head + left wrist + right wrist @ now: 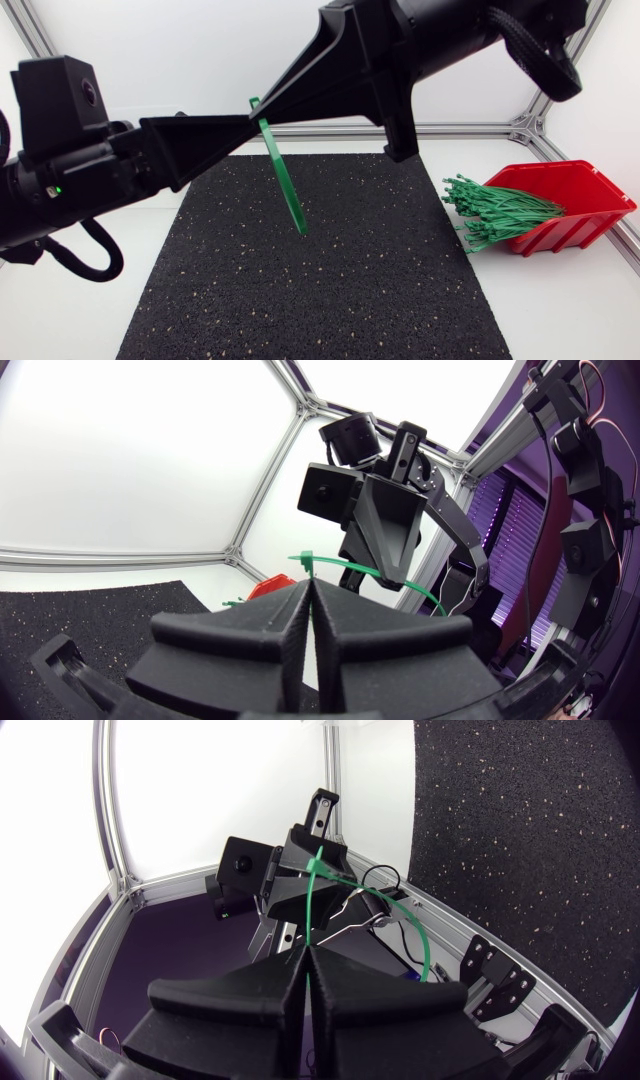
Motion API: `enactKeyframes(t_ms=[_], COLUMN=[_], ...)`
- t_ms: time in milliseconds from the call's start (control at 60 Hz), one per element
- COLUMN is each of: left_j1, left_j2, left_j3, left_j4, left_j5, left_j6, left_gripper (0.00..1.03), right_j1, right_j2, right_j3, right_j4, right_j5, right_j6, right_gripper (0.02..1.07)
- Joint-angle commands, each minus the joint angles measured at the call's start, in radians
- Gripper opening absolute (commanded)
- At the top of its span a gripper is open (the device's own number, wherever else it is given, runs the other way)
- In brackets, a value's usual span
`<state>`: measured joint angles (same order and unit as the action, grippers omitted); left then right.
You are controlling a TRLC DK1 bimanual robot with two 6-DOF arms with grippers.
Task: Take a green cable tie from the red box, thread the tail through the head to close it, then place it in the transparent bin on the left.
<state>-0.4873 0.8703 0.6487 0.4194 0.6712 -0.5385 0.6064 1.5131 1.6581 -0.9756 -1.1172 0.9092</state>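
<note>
A green cable tie (285,180) hangs in the air above the black mat (300,300), held where my two grippers meet. My left gripper (248,122) comes in from the left and is shut on the tie just beside its head (305,560). Tip to tip with it, my right gripper (264,108) reaches in from the upper right and is shut on the strap (312,920). The rest of the strap curves away below the grippers (415,935). Whether the tail passes through the head I cannot tell. The red box (585,190) stands at the right. The transparent bin is not in view.
A thick bundle of several green ties (500,212) spills out of the red box toward the mat. An aluminium frame rail (470,128) runs along the table's back edge.
</note>
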Motion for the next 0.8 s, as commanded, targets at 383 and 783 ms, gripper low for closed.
enactKeyframes(t_ms=[383, 783], left_j1=[-0.06, -0.039], left_j2=[-0.062, -0.057], left_j3=[0.009, 0.011], left_j4=[0.007, -0.011], left_j5=[0.013, 0.013], left_j6=[0.064, 0.087], left_gripper=[0.04, 0.04], right_j1=[-0.023, 0.003], right_j2=[0.045, 0.012], right_j3=[-0.027, -0.047], right_j4=[0.046, 0.031], right_j5=[0.005, 0.025], right_j6=[0.053, 0.039], right_gripper=[0.08, 0.41])
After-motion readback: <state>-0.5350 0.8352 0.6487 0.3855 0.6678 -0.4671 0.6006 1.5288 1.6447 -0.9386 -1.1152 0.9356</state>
